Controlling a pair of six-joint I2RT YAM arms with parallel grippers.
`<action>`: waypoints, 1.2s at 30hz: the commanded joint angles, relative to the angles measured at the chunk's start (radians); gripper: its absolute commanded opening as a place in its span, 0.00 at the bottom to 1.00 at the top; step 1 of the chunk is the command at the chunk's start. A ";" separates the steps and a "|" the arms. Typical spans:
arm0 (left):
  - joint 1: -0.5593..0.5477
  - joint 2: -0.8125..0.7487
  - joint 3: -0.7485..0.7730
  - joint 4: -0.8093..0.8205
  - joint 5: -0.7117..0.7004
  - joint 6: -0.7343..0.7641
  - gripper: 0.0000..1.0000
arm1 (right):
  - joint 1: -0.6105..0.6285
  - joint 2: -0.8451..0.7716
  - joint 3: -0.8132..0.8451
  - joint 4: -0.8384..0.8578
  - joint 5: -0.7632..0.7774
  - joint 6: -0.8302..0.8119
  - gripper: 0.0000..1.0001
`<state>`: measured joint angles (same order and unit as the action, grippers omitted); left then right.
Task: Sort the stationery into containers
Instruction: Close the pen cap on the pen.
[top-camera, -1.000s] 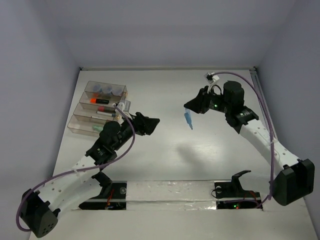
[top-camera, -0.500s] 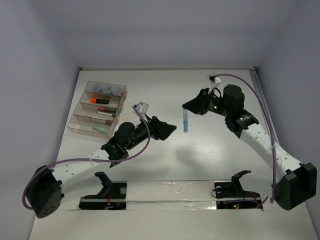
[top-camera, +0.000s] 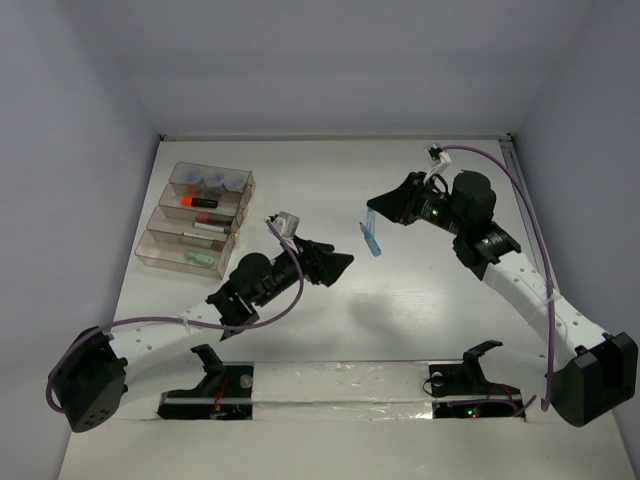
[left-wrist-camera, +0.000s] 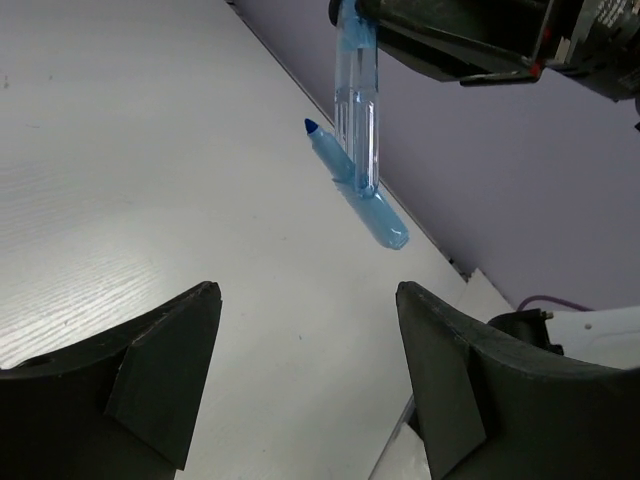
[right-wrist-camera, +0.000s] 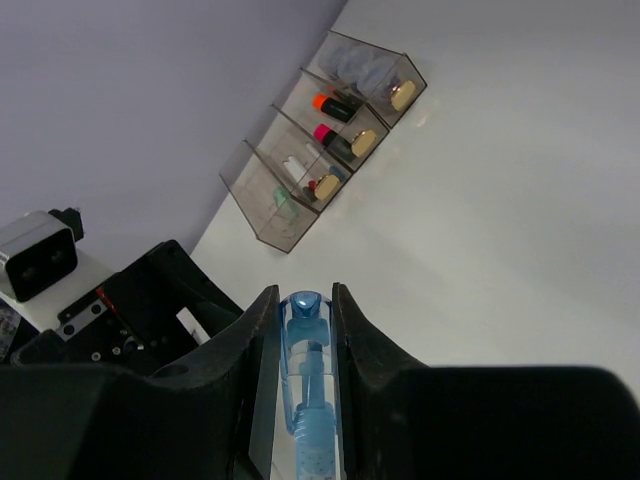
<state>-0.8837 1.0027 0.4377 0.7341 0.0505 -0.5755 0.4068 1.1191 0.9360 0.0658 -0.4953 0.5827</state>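
Note:
My right gripper (top-camera: 380, 212) is shut on a light blue marker (top-camera: 373, 238) and holds it above the middle of the table; the wrist view shows the clear-capped marker (right-wrist-camera: 305, 345) clamped between its jaws (right-wrist-camera: 305, 292). My left gripper (top-camera: 338, 262) is open and empty, just left of and below the marker. In the left wrist view the marker (left-wrist-camera: 356, 100) hangs ahead of my spread jaws (left-wrist-camera: 308, 292); a blue streak (left-wrist-camera: 375, 205) lies under it, marker or reflection I cannot tell. The clear bins (top-camera: 195, 215) at far left hold grey-blue pots (top-camera: 210, 180), highlighters (top-camera: 198, 203), pens and a green marker (top-camera: 200, 258).
The bins (right-wrist-camera: 320, 150) also show in the right wrist view, with the left arm (right-wrist-camera: 150, 300) below them. Walls close the table on three sides. Two black arm mounts (top-camera: 220, 385) (top-camera: 465, 375) sit on a strip at the near edge.
My left gripper has swung right, away from the bins and toward the marker. The right gripper has kept hold of the marker, which now hangs tilted.

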 joint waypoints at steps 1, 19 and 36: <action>-0.026 -0.015 0.022 0.062 -0.026 0.149 0.68 | 0.004 -0.022 0.040 0.034 0.001 0.035 0.00; -0.141 0.102 0.171 0.027 -0.153 0.374 0.67 | 0.004 -0.030 0.058 0.025 -0.029 0.080 0.00; -0.175 0.197 0.243 -0.012 -0.218 0.396 0.41 | 0.004 -0.047 0.061 0.034 -0.023 0.092 0.00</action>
<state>-1.0542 1.1973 0.6254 0.7052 -0.1444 -0.1890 0.4068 1.0992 0.9482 0.0605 -0.5159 0.6689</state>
